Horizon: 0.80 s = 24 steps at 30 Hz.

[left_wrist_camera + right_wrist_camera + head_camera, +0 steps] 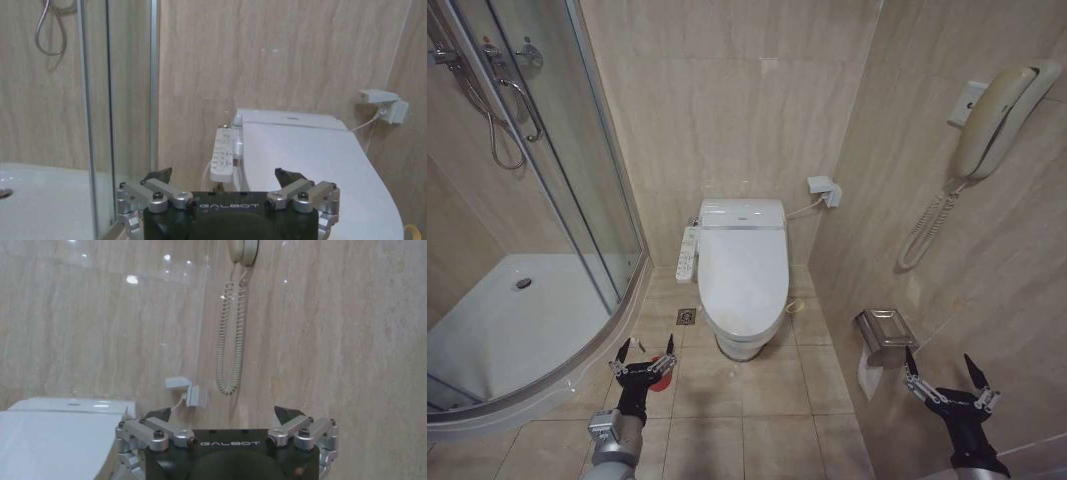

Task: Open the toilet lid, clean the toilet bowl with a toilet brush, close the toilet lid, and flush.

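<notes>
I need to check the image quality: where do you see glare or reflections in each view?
Head view: soft sheen on the closed toilet lid and reflections on the shower glass. Left wrist view: even light, faint reflection in the glass; left claw sharp. Right wrist view: bright lamp spots on the wall tiles above the right claw.

The beige tiled floor (pixel 757 400) carries the toilet bowl (pixel 739 343) at its far middle, against the back wall, with the toilet lid (pixel 743 272) down on top. A small square drain (pixel 686 316) sits in the tiles just left of the bowl. The curved white shower tray (pixel 507 330) takes up the floor's left side, and something red (pixel 660 372) stands on the tiles near its rim.
</notes>
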### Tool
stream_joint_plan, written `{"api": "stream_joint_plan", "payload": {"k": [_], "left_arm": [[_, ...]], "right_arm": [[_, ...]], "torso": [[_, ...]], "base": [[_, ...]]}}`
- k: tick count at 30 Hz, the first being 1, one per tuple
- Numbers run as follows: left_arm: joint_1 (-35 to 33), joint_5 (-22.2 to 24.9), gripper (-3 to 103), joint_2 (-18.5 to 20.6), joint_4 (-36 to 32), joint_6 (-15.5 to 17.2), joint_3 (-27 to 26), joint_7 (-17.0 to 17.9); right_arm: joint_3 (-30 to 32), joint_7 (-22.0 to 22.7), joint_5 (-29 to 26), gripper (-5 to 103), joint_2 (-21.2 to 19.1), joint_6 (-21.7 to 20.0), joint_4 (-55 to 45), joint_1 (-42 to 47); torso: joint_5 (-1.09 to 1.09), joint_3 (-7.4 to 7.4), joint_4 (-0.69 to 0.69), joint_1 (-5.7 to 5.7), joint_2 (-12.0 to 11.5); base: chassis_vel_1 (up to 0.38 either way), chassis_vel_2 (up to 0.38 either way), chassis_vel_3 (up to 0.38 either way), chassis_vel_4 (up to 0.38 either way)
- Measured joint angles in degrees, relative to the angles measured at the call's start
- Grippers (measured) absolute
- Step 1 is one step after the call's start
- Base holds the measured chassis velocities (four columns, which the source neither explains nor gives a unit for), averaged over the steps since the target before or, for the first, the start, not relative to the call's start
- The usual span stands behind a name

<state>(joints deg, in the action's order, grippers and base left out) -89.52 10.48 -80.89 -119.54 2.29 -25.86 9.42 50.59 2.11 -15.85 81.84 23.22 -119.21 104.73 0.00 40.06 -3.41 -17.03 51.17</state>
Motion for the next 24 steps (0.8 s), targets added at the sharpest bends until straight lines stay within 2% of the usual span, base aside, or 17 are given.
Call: {"api": "stream_joint_plan", "payload": {"k": [24], "left_arm": [[-0.6, -0.9, 100, -0.9, 0.1, -0.1, 0.0, 0.1]], "right_arm": [[0.0, 0.0, 0.0, 100, 0.0, 0.0, 0.0, 0.0]], "torso": [[0.00, 0.00, 0.00, 0.00, 0.0]], "base": [[0.000, 0.000, 0.000, 0.000]]}}
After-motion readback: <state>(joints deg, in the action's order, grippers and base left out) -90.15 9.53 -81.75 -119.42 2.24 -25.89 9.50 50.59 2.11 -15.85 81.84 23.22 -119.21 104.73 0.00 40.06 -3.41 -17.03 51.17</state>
